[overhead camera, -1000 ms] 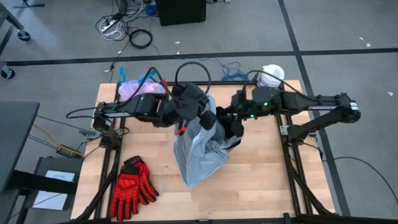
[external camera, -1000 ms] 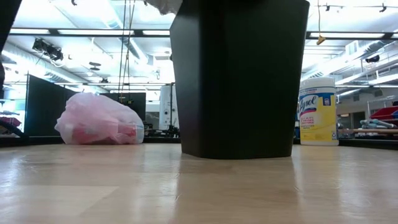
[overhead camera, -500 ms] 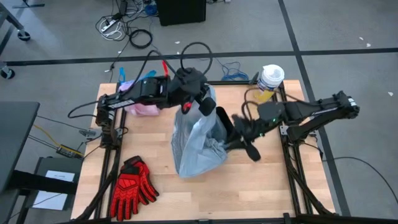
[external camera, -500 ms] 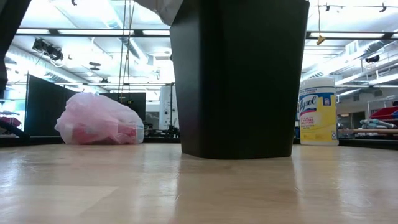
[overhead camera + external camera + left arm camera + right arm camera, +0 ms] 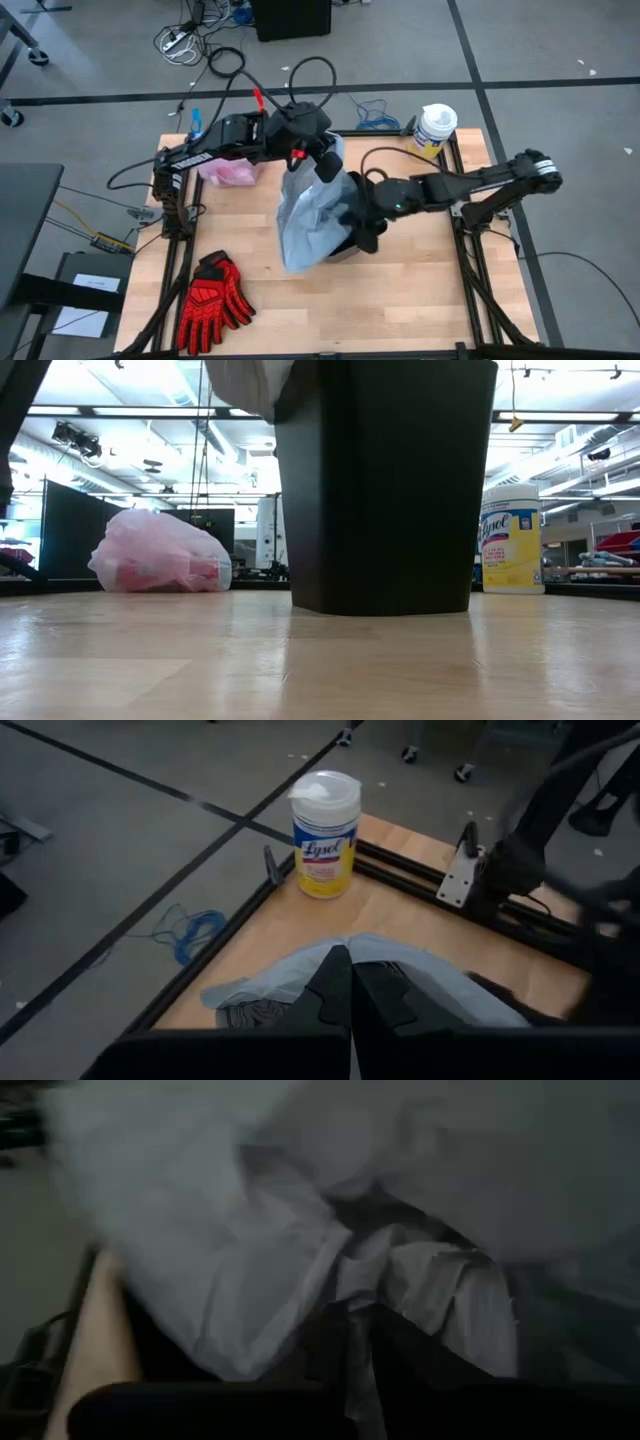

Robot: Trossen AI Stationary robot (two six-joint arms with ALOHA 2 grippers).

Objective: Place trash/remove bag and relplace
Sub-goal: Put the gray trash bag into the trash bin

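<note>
The grey-blue liner (image 5: 308, 215) hangs over the black bin (image 5: 385, 485), covering most of it from above; a fold of it shows beside the bin's top (image 5: 248, 380). My left gripper (image 5: 322, 165) is above the bin's far side, shut on the liner's top. My right gripper (image 5: 357, 215) comes from the right, shut, at the liner's right side. The filled pink bag (image 5: 230, 172) rests on its base on the table's far left (image 5: 160, 552). No loose trash shows. My left gripper pinches the grey-blue liner's upper edge (image 5: 330, 960) between its two fingers, from above. The liner spreads out below the fingers and drapes down over the bin. One layer or several, I cannot tell. My right gripper's shut fingers (image 5: 400, 1350) push level from the table's right into the liner's crumpled folds (image 5: 420, 1280) over the bin. The exact spot of contact is blurred.
A yellow wipes tub with a white lid (image 5: 435, 128) stands at the table's far right corner (image 5: 324, 835). Red gloves (image 5: 210, 300) lie at the near left. Bare wood (image 5: 430, 290) lies near and right of the bin.
My right gripper drew back toward the near right, away from the liner, then came back left against it. My left arm swung toward the far edge, still holding the liner's top; the liner shifted with it, and more of it now shows beside the bin's top.
</note>
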